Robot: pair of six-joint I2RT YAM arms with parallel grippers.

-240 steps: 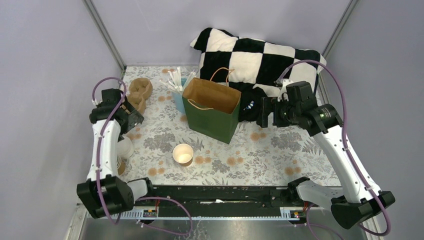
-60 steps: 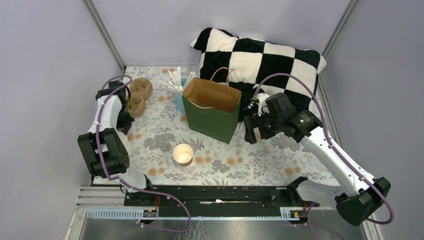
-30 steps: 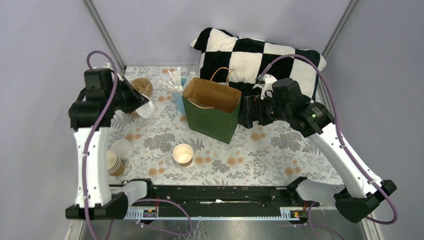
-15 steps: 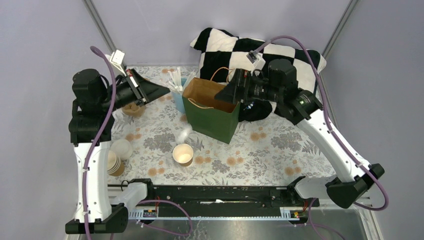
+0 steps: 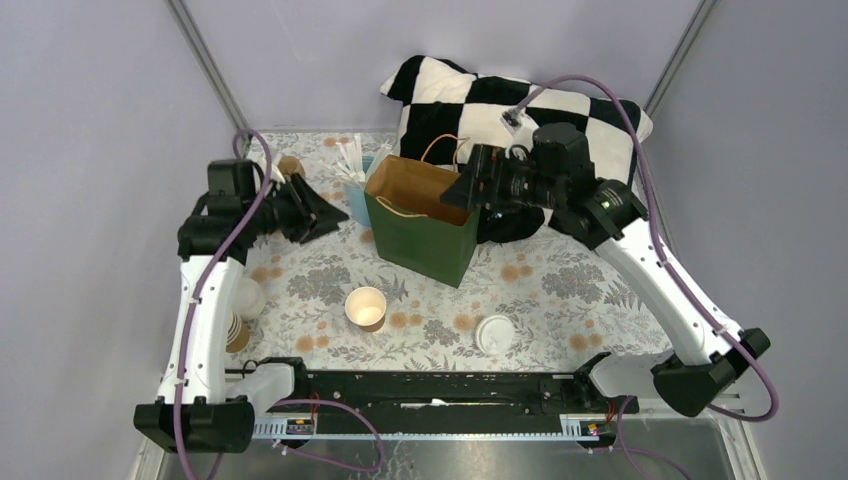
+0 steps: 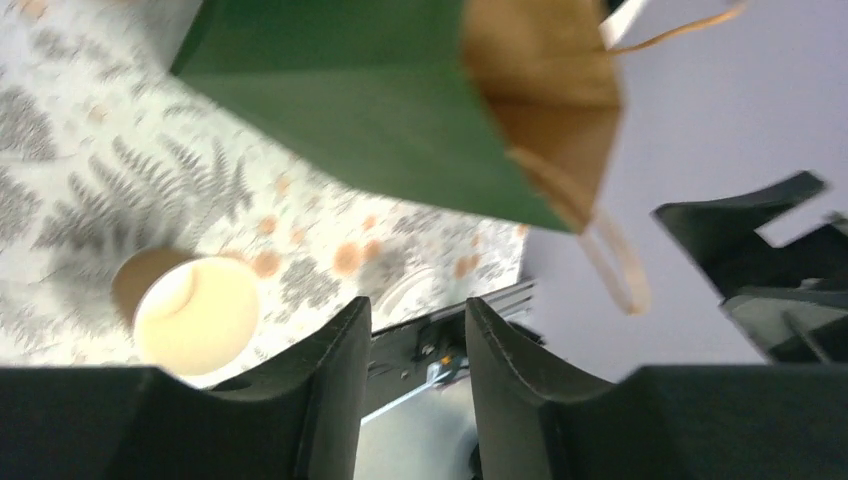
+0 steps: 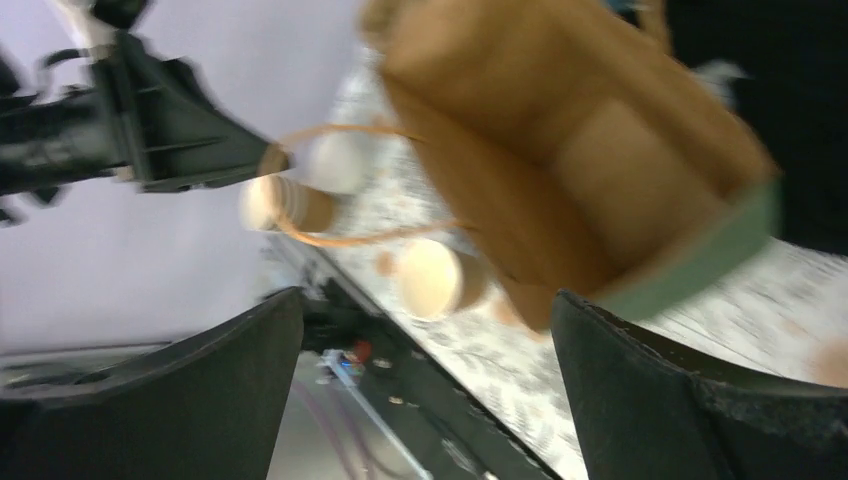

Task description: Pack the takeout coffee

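Observation:
A lidless brown paper cup (image 5: 366, 308) stands on the floral cloth in front of the green bag (image 5: 425, 235); no capped takeout coffee shows in any view. A round white lid (image 5: 495, 334) lies flat near the front edge, right of the cup. My left gripper (image 5: 325, 213) hovers left of the bag and points at it, partly open, with nothing between its fingers (image 6: 415, 315). The same cup (image 6: 195, 315) and the bag (image 6: 370, 100) show beyond them. My right gripper (image 5: 450, 195) hangs wide open over the bag's right rim, empty (image 7: 425, 300), looking into the bag (image 7: 580, 150).
A stack of lidless brown cups (image 5: 238, 332) and a pile of white lids (image 5: 250, 297) sit at the left front. A pulp cup carrier (image 5: 290, 165) and a blue holder of straws (image 5: 350, 158) stand behind my left gripper. A checkered pillow (image 5: 520, 110) backs the bag.
My left gripper, shut on a white lid a second ago, is opening and has risen; the lid now lies on the table at the front right. The right arm has moved up and to the left.

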